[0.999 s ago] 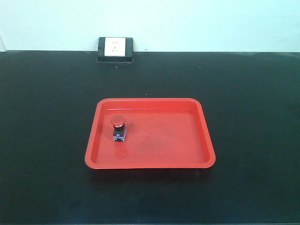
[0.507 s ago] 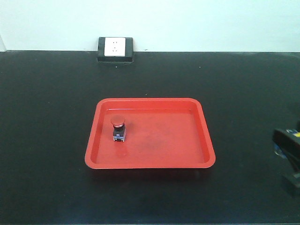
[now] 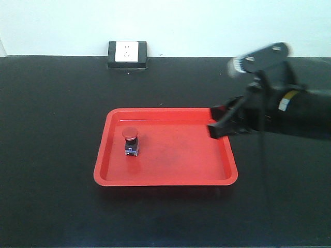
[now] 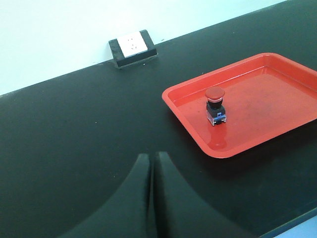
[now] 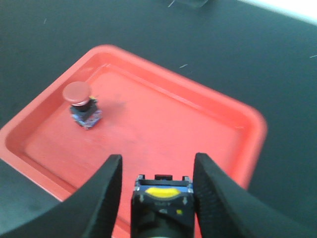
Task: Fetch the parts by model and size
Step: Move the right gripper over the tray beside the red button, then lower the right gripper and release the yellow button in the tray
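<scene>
A red-capped push-button switch [image 3: 130,140] stands upright in the left part of a red tray [image 3: 165,181]; it also shows in the left wrist view [image 4: 215,104] and the right wrist view [image 5: 81,101]. My right gripper [image 5: 157,159] hangs over the tray's [image 5: 163,124] right side, shut on a yellow-marked switch [image 5: 162,198] on a dark base, held between its black fingers. In the front view the right gripper [image 3: 217,126] is at the tray's right rim. My left gripper [image 4: 151,157] is shut and holds nothing, high over the black table, left of the tray [image 4: 185,121].
A black box with a white wall socket [image 3: 127,53] sits at the table's back edge against the pale wall, also seen from the left wrist [image 4: 132,45]. The right arm's dark body and cable reach in from the right over the table.
The right arm has swept in from the right edge to the tray's right rim, carrying the yellow switch. The red switch and tray have not moved.
</scene>
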Controlling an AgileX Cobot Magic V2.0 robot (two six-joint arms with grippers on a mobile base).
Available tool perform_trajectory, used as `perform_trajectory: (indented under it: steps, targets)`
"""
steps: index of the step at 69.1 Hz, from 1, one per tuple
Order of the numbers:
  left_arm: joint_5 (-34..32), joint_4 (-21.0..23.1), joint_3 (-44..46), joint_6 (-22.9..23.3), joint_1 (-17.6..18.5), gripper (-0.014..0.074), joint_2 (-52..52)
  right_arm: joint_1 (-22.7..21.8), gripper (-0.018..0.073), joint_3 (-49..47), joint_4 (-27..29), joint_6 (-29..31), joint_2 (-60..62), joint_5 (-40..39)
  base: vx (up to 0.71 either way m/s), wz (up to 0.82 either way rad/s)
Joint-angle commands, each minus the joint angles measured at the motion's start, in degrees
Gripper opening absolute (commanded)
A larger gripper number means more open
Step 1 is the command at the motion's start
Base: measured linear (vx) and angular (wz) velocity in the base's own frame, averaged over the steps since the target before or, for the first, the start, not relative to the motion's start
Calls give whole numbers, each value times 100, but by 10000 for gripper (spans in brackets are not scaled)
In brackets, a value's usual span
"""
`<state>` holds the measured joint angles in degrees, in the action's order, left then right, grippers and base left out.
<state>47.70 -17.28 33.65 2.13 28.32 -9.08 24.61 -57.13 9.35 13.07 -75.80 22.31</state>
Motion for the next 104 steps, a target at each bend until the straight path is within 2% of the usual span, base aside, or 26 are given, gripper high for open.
perform_trajectory:
  steps: [1, 7, 18, 29, 59, 87, 95, 104]
  targets:
    - [-356, -39, 102, 13, 12, -8, -80, 57, -5, -808, 61, -409, -644, 42, 0, 0]
    - [-353, -45, 102, 13, 12, -8, -80, 42, -5, -1422, -68, -980, -1294, 585, 0, 0]
    - [-348, -45, 102, 13, 12, -6, -80, 42, -5, -2608, -935, -2029, -2420, 2000, 0, 0]
    - [-348, -45, 102, 13, 12, -6, -80, 42, -5, -3352, -1602, -2557, -3191, 2610, 0, 0]
    - [-336, -45, 102, 13, 12, -6, -80, 42, -2, -3682, -1512, -2590, -4181, 2405, 0, 0]
    - [-44, -45, 102, 13, 12, -6, -80, 42, 1, -3672, -1552, -2545, -4285, 2264, 0, 0]
    - [-28, -39, 102, 13, 12, -6, -80, 42, 34, -3672, -1552, -2545, -4285, 2303, 0, 0]
    - [-28, -39, 102, 13, 12, -6, -80, 42, 131, -3672, -1547, -2545, -4285, 2310, 0, 0]
